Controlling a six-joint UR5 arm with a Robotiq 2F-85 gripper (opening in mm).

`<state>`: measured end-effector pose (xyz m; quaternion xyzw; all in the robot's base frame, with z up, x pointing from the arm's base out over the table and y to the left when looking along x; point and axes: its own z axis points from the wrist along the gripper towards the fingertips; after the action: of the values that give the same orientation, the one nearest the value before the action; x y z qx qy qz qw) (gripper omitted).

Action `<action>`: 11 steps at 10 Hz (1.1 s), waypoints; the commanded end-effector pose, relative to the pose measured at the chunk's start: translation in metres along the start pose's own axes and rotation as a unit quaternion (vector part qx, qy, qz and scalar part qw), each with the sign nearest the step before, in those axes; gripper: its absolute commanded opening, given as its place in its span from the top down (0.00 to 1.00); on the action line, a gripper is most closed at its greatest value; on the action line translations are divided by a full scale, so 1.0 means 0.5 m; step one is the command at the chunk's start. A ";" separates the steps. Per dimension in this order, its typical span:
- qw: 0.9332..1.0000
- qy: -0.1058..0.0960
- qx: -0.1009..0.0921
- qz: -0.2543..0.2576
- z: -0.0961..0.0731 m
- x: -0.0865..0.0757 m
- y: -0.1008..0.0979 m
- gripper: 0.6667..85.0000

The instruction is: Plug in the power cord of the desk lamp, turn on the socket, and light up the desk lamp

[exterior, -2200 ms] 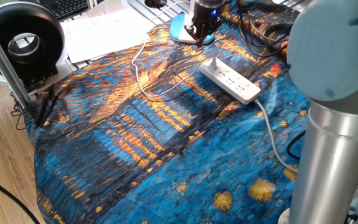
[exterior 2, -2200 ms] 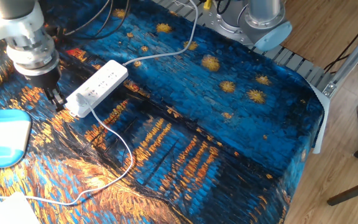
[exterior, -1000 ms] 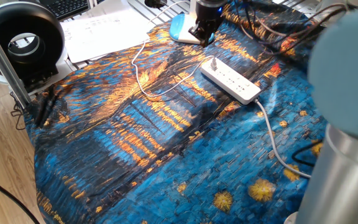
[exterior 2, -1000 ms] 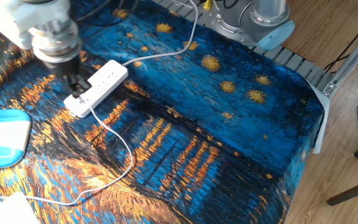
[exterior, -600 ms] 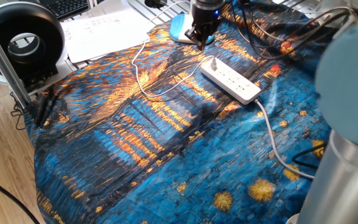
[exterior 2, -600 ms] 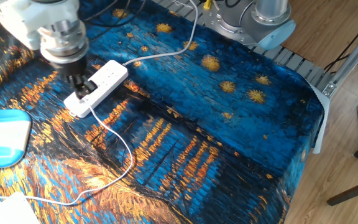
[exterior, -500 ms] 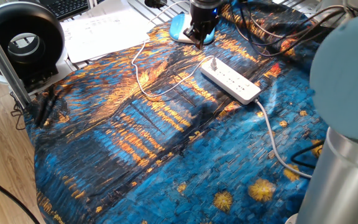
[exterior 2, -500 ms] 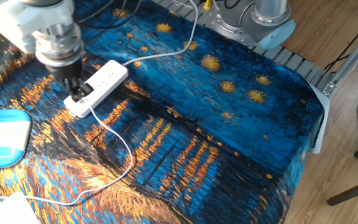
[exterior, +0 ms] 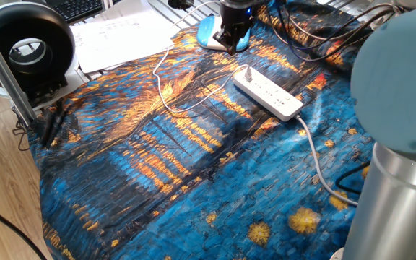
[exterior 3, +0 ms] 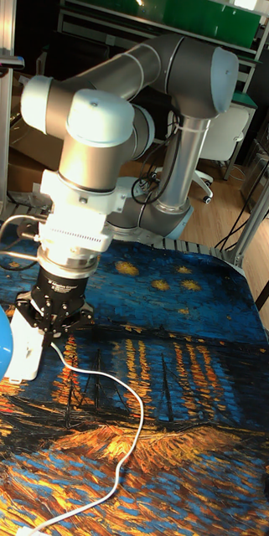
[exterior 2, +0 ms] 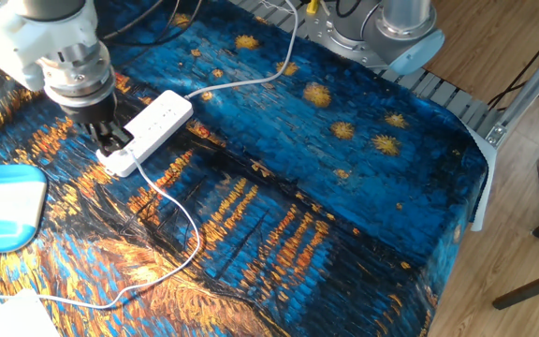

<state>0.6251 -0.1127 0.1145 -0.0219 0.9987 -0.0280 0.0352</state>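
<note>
The socket is a long white power strip lying on the painted cloth; it also shows in the other fixed view and the tall view. The power cord is thin and white, and its small plug stands in the strip's end outlet. From there the cord loops over the cloth toward the papers. My gripper hovers at the plug end of the strip, fingers close together with nothing between them. It also shows in the first fixed view and the tall view. I cannot identify the desk lamp for certain.
A blue and white rounded object lies just beyond the gripper. Papers and a black ring-shaped device sit at the far left. The strip's thick grey cable trails off the cloth, and black cables lie behind the strip.
The gripper swung from beside the strip's end to over its plug end, then drifted slightly back toward that end. The plug and strip have not moved.
</note>
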 end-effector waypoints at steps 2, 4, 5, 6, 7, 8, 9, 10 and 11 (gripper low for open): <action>1.000 -0.001 0.001 0.028 -0.009 0.052 0.067 0.99; 0.998 0.001 -0.006 0.054 -0.015 0.072 0.084 0.99; 0.997 0.011 -0.011 0.077 -0.015 0.090 0.097 0.99; 0.997 0.011 0.001 0.070 -0.017 0.099 0.090 0.99; 0.998 0.011 0.001 0.069 -0.019 0.107 0.095 0.99; 0.998 0.001 0.001 0.061 -0.018 0.097 0.095 0.99; 0.999 -0.021 -0.002 0.039 -0.018 0.074 0.096 0.99; 1.000 -0.010 -0.007 0.012 -0.018 0.085 0.102 0.99; 1.000 -0.004 -0.001 -0.023 -0.018 0.092 0.097 0.99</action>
<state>0.5794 -0.0693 0.1165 -0.0012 0.9988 -0.0301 0.0388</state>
